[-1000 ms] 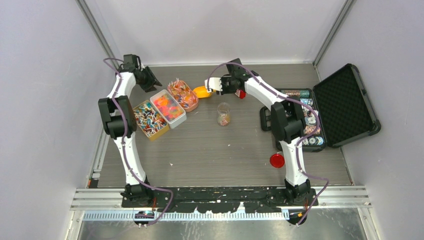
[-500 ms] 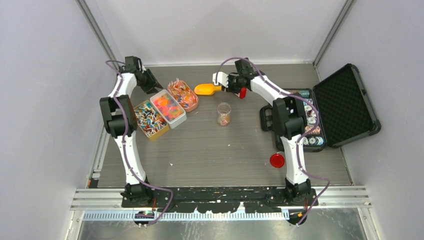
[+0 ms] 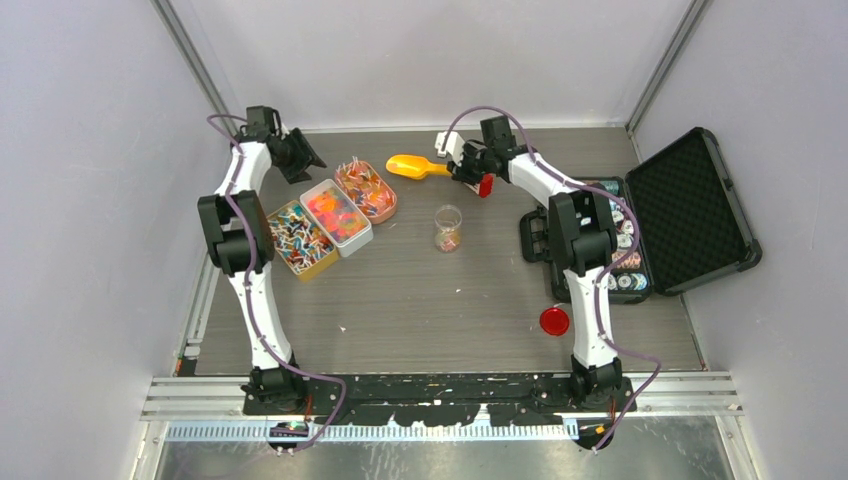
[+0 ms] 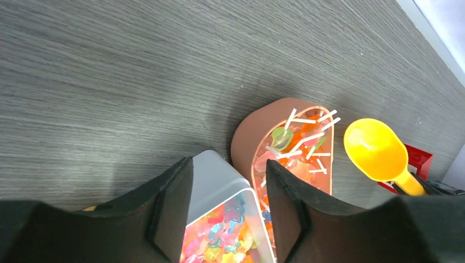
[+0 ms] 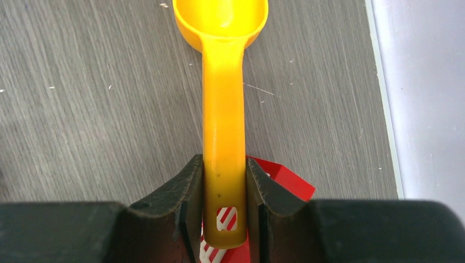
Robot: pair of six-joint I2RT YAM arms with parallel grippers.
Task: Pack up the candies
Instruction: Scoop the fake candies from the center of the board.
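Note:
Candies fill three tubs at the back left: a yellow box (image 3: 298,240), a clear tub (image 3: 335,214) of gummies (image 4: 227,241), and a brown oval tray (image 3: 366,190) of lollipops (image 4: 296,145). A small glass jar (image 3: 447,229) in the middle of the table holds some candies. My right gripper (image 3: 458,165) (image 5: 224,164) is shut on the handle of a yellow scoop (image 3: 411,166) (image 5: 222,82), whose bowl is empty and hangs over bare table. My left gripper (image 3: 303,162) (image 4: 229,164) hovers open above the clear tub's corner, holding nothing.
A red striped box (image 3: 485,185) (image 5: 288,183) lies under my right gripper. An open black case (image 3: 690,210) with poker chips sits at the right. A red lid (image 3: 553,320) lies near the front right. Walls close in the back and both sides.
My right gripper has moved the scoop only a little, still just right of the brown tray. The left arm has barely moved.

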